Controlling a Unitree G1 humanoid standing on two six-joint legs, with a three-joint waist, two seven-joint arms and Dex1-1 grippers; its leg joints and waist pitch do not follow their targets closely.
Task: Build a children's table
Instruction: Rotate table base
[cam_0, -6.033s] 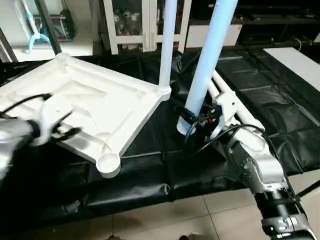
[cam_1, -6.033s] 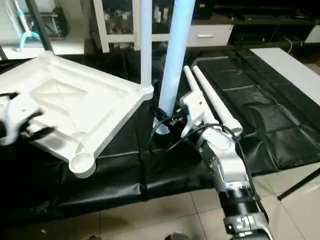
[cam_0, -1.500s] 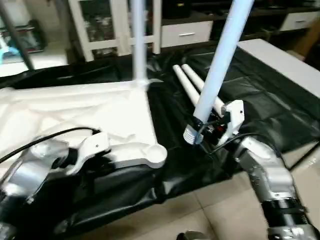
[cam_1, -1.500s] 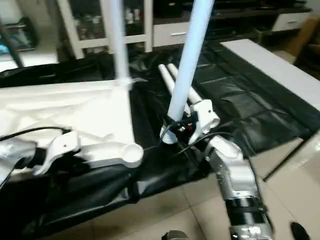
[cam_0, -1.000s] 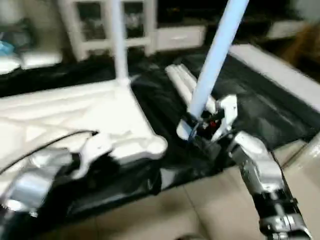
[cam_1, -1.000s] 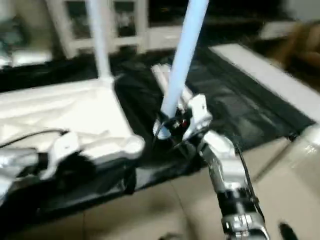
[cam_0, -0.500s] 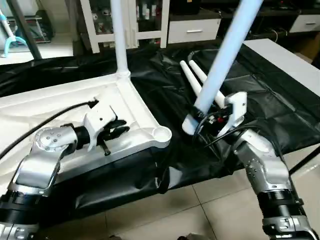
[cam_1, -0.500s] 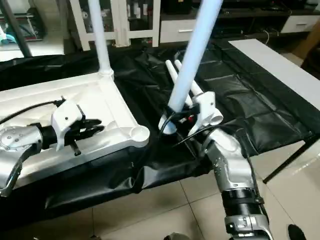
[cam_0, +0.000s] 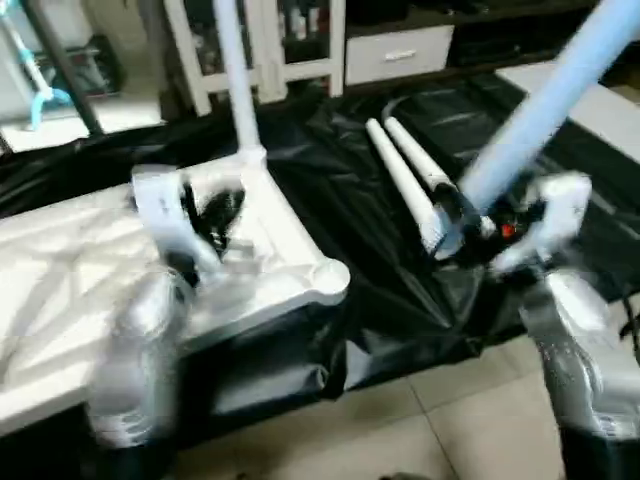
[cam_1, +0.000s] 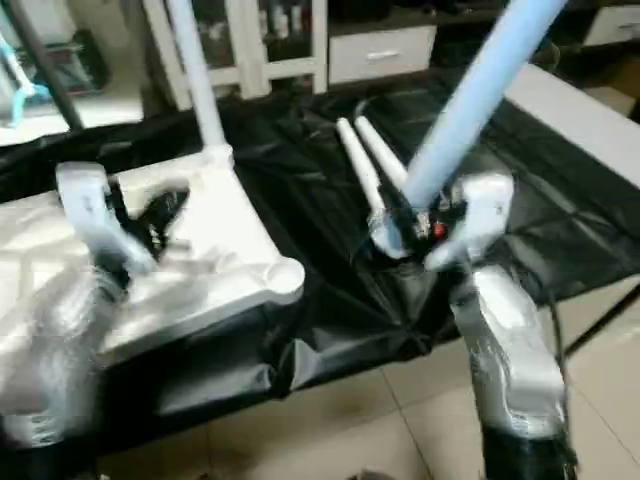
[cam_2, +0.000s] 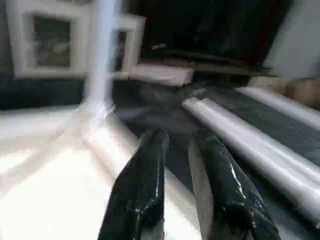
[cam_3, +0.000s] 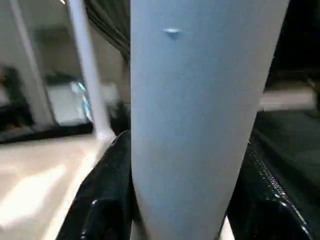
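A: What is the right gripper doing?

B: It is pinching a leg near its thick end, fingers on either side of the tube. The leg is slanting up and away to the right, so its thick end is hanging free above the black sheet, probably ready to be swung to a socket.

A: And the left gripper?

B: It is hovering over the near right part of the tabletop, holding nothing. Its fingers are standing slightly apart with a narrow gap between them.

A: Where is the tabletop sitting?

B: It is lying underside up on the left of the sheet, so the sockets are facing upward. One leg is already standing in the far right corner. The near right socket is lying open, and it looks like the likely target, being the nearest to the held leg.

A: Any spare legs?

B: Two more are lying side by side on the sheet, beyond the right gripper, within reach for later corners.

A: What is needed next?

B: I would say bringing the held leg upright over the open socket. The left gripper may be there to steady the tabletop.
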